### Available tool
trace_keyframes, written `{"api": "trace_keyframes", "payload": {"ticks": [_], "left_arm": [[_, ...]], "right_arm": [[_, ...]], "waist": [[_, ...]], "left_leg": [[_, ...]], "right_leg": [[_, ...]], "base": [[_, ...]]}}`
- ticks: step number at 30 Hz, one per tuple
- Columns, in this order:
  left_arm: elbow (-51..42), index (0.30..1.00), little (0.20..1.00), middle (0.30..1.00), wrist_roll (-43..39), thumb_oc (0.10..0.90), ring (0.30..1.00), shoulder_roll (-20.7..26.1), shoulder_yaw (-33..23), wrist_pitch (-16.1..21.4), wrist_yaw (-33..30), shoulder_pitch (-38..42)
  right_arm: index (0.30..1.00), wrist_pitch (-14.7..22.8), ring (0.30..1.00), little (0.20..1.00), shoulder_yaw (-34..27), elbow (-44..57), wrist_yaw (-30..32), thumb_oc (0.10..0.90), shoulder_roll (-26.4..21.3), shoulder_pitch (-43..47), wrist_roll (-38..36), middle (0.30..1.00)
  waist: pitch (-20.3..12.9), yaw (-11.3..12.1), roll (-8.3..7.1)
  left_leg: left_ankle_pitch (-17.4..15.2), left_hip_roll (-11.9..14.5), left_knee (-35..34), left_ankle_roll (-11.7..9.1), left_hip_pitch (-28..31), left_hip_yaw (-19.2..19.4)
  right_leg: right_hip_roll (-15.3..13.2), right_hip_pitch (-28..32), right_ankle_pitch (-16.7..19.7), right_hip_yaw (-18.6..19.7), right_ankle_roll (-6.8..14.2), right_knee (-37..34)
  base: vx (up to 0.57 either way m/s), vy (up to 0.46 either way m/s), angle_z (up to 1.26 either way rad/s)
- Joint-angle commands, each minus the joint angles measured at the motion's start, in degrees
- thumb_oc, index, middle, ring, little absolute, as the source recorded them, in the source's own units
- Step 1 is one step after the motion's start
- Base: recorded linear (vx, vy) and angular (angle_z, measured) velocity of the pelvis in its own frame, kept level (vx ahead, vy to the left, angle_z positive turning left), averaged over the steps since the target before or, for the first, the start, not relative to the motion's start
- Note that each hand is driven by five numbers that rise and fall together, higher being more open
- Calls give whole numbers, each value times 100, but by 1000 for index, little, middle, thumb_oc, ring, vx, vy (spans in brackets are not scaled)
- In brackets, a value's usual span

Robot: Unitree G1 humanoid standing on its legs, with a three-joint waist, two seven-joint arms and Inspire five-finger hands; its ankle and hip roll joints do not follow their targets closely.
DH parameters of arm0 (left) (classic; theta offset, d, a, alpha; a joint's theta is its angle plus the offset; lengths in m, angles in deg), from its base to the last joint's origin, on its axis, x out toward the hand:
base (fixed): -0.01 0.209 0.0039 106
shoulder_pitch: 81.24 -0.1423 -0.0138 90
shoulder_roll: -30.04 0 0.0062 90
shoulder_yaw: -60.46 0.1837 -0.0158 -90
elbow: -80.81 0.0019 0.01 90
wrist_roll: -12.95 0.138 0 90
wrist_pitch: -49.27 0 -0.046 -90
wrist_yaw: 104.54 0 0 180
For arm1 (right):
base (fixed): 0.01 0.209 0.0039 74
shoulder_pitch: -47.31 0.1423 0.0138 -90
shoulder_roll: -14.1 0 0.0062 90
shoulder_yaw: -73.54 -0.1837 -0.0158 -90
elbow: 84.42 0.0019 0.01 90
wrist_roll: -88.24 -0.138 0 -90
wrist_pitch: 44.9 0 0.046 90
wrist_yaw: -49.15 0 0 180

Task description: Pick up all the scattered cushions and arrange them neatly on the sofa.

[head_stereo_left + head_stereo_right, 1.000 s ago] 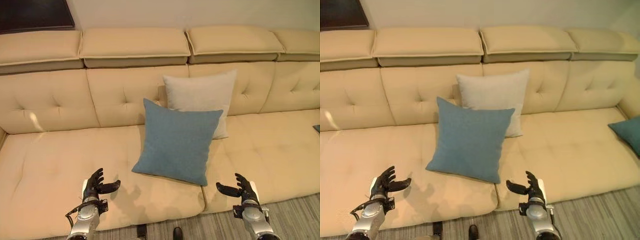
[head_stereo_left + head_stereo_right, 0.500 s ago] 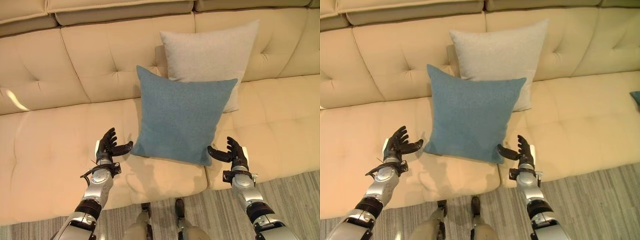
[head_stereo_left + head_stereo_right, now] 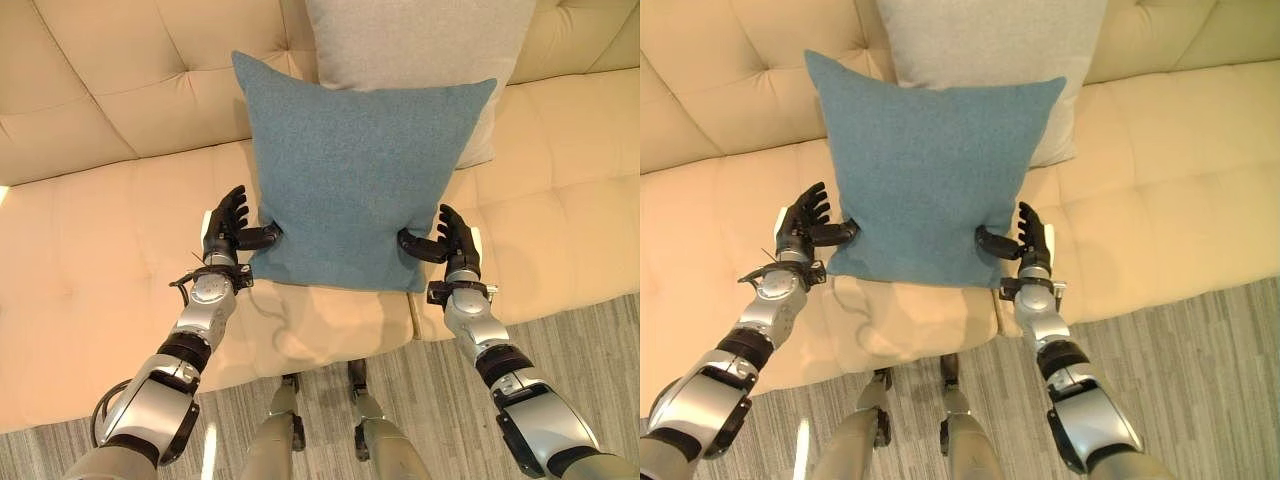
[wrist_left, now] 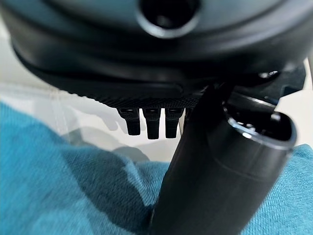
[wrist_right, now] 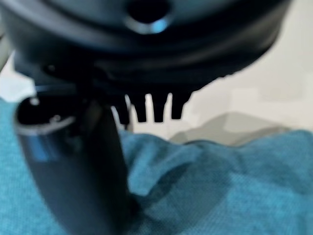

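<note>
**Both hands at the edges of the blue cushion on the sofa**

The cream sofa [image 3: 90,260] spans the scene, its tufted backrest above and its seat running across to the striped grey floor [image 3: 560,330] in front. Against the backrest leans a light grey cushion [image 3: 420,40], upright, with only its lower part in view. In front of it, overlapping its lower edge, stands the blue cushion [image 3: 360,170], tilted back, its bottom edge resting on the seat near the seam between two seat pads.

The robot's left hand [image 3: 226,225] is at the blue cushion's lower left edge. Its fingers are spread and point upward, clear of the fabric, while its thumb reaches sideways and presses the cushion's side. The left wrist view shows that thumb lying against the blue cloth, with the fingers straight past it over the pale sofa.

The right hand [image 3: 456,240] mirrors this at the cushion's lower right edge: fingers straight and raised, thumb stretched inward onto the cloth. In the right wrist view the thumb rests on the blue fabric, which dents slightly around it. Neither hand has curled around the cushion; both are released, with only the thumbs touching.
</note>
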Motion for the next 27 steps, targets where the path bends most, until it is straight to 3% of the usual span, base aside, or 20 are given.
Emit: {"api": "trace_keyframes", "payload": {"ticks": [1, 7, 8, 9, 10, 13, 20, 21, 26, 27], "left_arm": [[-210, 900, 900, 900, -254, 800, 900, -317, 163, 539, 331, 741], [-353, 900, 900, 900, -566, 800, 900, -892, 344, 549, 419, 763], [-388, 900, 900, 900, -682, 800, 900, -1022, 357, 562, 450, 735], [-441, 540, 540, 540, -820, 560, 540, -1151, 362, 571, 478, 709], [-477, 300, 300, 300, -867, 400, 300, -1228, 368, 584, 511, 669], [-785, 300, 300, 300, -879, 400, 300, -1406, 425, 651, 523, 426], [-786, 300, 300, 300, -879, 400, 300, -1406, 425, 651, 522, 426], [-1725, 300, 300, 300, -674, 400, 300, -1476, 265, 583, 780, -896], [-2160, 300, 300, 300, -473, 400, 300, -1363, 100, 464, 901, -1727], [-2463, 300, 300, 300, -375, 400, 300, -1313, 16, 378, 967, -2245]], "right_arm": [[900, 558, 900, 900, 112, 369, -172, 800, 152, 735, -270, 900], [900, 719, 900, 900, 311, 717, -471, 800, 736, 802, -826, 900], [587, 768, 587, 587, 318, 809, -549, 591, 859, 772, -1003, 587], [319, 824, 319, 319, 321, 899, -646, 413, 987, 738, -1194, 319], [300, 860, 300, 300, 312, 979, -724, 400, 1081, 695, -1315, 300], [300, 1015, 300, 300, 304, 1386, -896, 400, 1315, 455, -1578, 300], [300, 1014, 300, 300, 304, 1387, -896, 400, 1316, 454, -1578, 300], [300, 1063, 300, 300, 54, 2548, -1298, 400, 1416, -1084, -1537, 300], [300, 904, 300, 300, -195, 2947, -1440, 400, 1174, -2025, -1217, 300], [300, 818, 300, 300, -362, 3215, -1507, 400, 1095, -2602, -1042, 300]], "waist": [[-263, 101, 2], [-222, 87, 5], [-216, 80, 3], [-212, 78, 1], [-212, 71, -3], [-209, 64, -22], [-209, 64, -22], [-306, 62, -82], [-418, 49, -97], [-505, 51, -95]], "left_leg": [[-533, -263, 8, -361, 115, -107], [-531, -261, 8, -378, 111, -119], [-534, -257, 8, -379, 119, -122], [-535, -255, 8, -384, 132, -122], [-540, -252, 8, -386, 147, -123], [-569, -238, 8, -388, 252, -121], [-569, -238, 8, -388, 252, -121], [-644, -208, 8, -364, 726, -105], [-740, -180, 8, -332, 1140, -90], [-783, -160, 8, -309, 1384, -120]], "right_leg": [[-31, -405, 325, 163, 414, 23], [-16, -430, 328, 165, 418, 23], [-14, -420, 325, 165, 418, 23], [-14, -405, 321, 166, 418, 23], [-14, -387, 318, 170, 420, 23], [-8, -294, 298, 171, 426, 23], [-8, -294, 298, 172, 426, 23], [28, 201, 195, 115, 419, 23], [59, 624, 72, 45, 396, 23], [61, 878, -25, -15, 368, 23]], "base": [[0, 0, 0], [0, 0, 0], [0, 0, 0], [0, 0, 0], [0, 0, 0], [0, 0, 0], [10, -10, 0], [92, -89, 2], [69, -48, 17], [48, -45, 38]]}}
